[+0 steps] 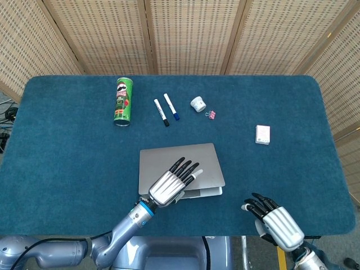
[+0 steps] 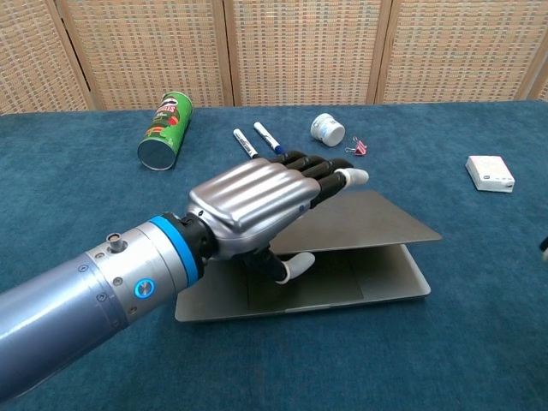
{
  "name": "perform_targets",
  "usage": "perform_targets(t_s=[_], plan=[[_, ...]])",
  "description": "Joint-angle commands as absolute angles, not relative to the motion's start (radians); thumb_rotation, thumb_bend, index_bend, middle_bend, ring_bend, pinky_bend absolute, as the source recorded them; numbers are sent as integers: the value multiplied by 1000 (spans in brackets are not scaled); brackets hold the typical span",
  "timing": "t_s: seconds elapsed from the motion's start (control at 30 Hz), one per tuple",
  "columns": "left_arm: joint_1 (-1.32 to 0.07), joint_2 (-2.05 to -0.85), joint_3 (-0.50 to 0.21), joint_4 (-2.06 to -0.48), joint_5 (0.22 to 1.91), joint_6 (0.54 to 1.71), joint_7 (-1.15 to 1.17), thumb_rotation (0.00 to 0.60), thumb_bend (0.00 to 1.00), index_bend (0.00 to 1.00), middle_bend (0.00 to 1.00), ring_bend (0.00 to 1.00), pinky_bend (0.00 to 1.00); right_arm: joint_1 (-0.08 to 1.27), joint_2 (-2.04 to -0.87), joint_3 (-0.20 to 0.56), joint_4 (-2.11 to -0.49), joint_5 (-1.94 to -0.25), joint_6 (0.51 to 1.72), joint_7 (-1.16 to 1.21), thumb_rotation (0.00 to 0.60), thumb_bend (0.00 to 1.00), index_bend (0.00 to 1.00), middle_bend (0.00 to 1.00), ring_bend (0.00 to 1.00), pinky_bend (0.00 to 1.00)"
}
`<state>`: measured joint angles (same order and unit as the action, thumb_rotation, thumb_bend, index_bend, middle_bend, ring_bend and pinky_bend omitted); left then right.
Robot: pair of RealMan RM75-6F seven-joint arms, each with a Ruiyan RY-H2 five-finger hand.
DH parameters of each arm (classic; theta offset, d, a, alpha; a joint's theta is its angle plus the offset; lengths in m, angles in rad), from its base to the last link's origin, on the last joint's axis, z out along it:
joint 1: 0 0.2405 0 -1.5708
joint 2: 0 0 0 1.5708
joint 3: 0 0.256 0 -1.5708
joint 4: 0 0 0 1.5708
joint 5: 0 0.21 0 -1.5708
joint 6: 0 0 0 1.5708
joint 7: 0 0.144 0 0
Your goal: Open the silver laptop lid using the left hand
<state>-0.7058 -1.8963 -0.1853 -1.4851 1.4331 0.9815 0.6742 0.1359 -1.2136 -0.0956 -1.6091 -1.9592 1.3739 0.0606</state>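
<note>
Left hand [image 2: 257, 210] gripping laptop lid [image 2: 368, 224], fingers over top, thumb beneath

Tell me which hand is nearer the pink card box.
Right. The right hand hovers at the table's near edge, below the pink card box; the left hand grips the laptop lid, farther left.

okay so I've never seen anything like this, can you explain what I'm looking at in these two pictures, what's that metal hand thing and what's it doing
It is a two-armed robot with human-like hands, working at a blue-covered table. One picture looks down from its head, the other looks forward from its chest. Its left hand grips the front edge of a silver laptop lid, thumb under, fingers on top, with the lid partly raised. The right hand hovers open by the table's near edge, holding nothing. Further back lie a green chip can, two markers, a small white jar, a pink clip and a small box.
</note>
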Motion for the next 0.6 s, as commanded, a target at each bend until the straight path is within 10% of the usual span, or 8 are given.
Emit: perform_targets(t_s=[0.03, 0.6], plan=[[-708, -1892, -184, -1483, 1430, 985, 671, 600, 447, 0, 0, 0, 0, 186, -1261, -91, -1580, -1957, 1311, 79, 600, 847, 259, 246, 130, 237], [-731, -1864, -181, -1485, 1401, 1002, 649, 600, 452, 0, 0, 0, 0, 304, -1411, 28, -1675, -1566, 997, -107, 600, 913, 259, 220, 129, 237]])
